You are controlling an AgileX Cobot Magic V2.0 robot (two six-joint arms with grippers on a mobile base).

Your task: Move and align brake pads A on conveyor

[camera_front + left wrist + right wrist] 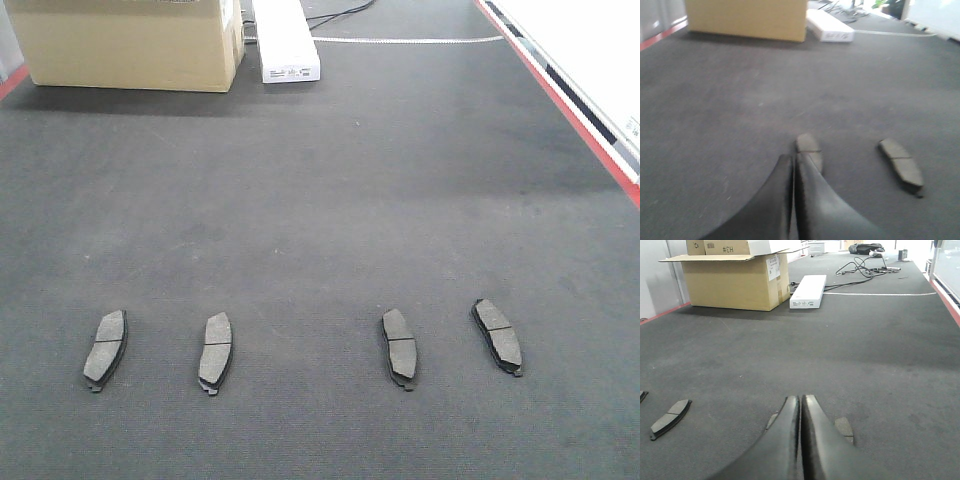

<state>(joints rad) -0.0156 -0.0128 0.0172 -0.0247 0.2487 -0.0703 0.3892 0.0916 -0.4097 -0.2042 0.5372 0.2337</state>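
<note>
Four brake pads A lie in a rough row near the front of the dark conveyor (320, 190): one far left (105, 350), one beside it (215, 352), one right of centre (400, 347) and one far right (497, 336), the last tilted more than the others. Neither gripper shows in the front view. In the left wrist view my left gripper (793, 157) is shut and empty, with a pad (810, 149) partly hidden behind its tip and another pad (901, 165) to the right. My right gripper (800, 398) is shut and empty, above the belt with a pad (844, 427) peeking out beside it.
A cardboard box (130, 45) and a long white box (285, 40) stand at the far left end of the belt. A red edge stripe (565, 105) runs along the right side. Cables (865, 267) lie far back. Another pad (670, 417) lies left of the right gripper.
</note>
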